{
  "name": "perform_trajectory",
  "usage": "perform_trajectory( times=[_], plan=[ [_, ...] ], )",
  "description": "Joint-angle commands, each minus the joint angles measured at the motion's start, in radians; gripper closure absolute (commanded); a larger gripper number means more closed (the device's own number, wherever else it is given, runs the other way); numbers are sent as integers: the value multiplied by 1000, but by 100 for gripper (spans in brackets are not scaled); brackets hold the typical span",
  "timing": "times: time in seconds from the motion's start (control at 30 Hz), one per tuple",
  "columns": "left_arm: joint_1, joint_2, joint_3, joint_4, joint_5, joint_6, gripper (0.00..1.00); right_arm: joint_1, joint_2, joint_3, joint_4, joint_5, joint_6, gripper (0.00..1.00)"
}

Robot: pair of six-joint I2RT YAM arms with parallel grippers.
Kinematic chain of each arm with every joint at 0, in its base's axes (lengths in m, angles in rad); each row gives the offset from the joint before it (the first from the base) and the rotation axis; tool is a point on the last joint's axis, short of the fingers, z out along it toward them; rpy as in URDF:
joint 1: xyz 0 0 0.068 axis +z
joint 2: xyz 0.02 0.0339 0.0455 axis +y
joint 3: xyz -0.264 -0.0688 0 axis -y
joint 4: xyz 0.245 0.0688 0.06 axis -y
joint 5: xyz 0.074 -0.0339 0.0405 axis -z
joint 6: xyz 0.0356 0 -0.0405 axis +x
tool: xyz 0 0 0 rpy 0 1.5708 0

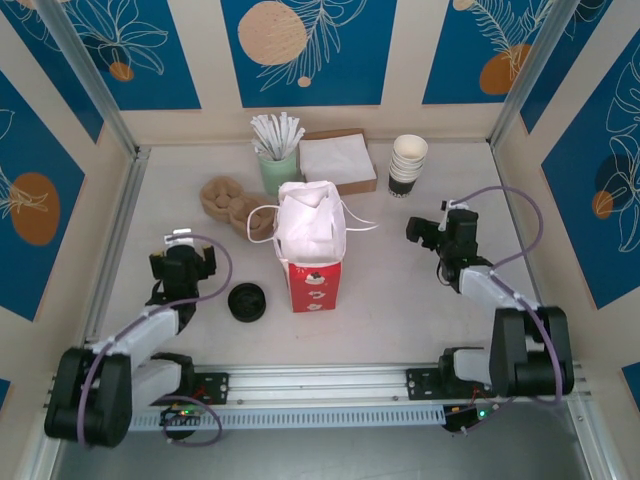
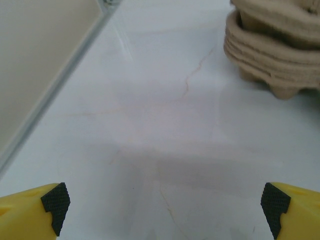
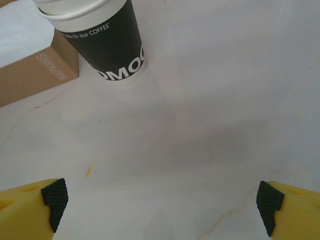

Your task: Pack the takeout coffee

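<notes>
Top view: the coffee [image 1: 247, 301] stands on the bench [image 1: 400, 310], lower left of centre, near the bag [image 1: 310, 265] but apart from it. Only its black lid is distinguishable; the cup wall beneath cannot be made out. My left jaws sit just left of it. My right jaws are at the right of the frame, well apart from it.

Left wrist view: jaws wide open, holding nothing. Bare bench lies between the pads [image 2: 55, 200]; pulp trays [image 2: 275, 50] are at upper right.

Right wrist view: jaws wide open, empty. A cup stack [image 3: 107, 45] and a napkin box [image 3: 35, 75] are at upper left.

Handling, as judged: light, thin-walled, crushable; the lid may pop. Grip the wall below the lid rim, gently, and keep it upright.
</notes>
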Motion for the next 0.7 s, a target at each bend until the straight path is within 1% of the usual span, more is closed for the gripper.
perform_trajectory(
  times=[0.0,0.03,0.13,0.2,0.3,0.33,0.4,0.43,0.47,0.5,0.53,0.67],
  plan=[
    [19,76,8,235,123,55,1,8,71,-52,310,-4,-102,1],
    [23,108,9,284,143,68,0,-1,86,-61,341,-20,-100,1],
    [29,194,37,369,192,108,0,-26,134,-51,353,-82,-90,1],
    [37,223,63,359,240,104,0,-28,166,-76,427,-117,-101,1],
    [38,313,38,505,268,92,0,-29,209,-122,544,-158,-117,1],
    [40,361,30,564,276,91,1,-29,217,-123,552,-178,-127,1],
    [39,432,47,604,318,116,1,-12,223,-120,554,-170,-144,1],
    [38,416,80,503,326,119,1,-11,224,-119,554,-167,-145,1],
    [39,418,112,453,312,110,1,-12,224,-118,551,-168,-145,1],
    [44,425,109,475,317,105,1,-11,224,-119,552,-168,-145,1],
    [44,421,105,473,294,97,1,-11,224,-118,551,-168,-145,1],
    [43,421,103,475,290,96,1,-9,223,-120,555,-166,-145,1]
  ],
)
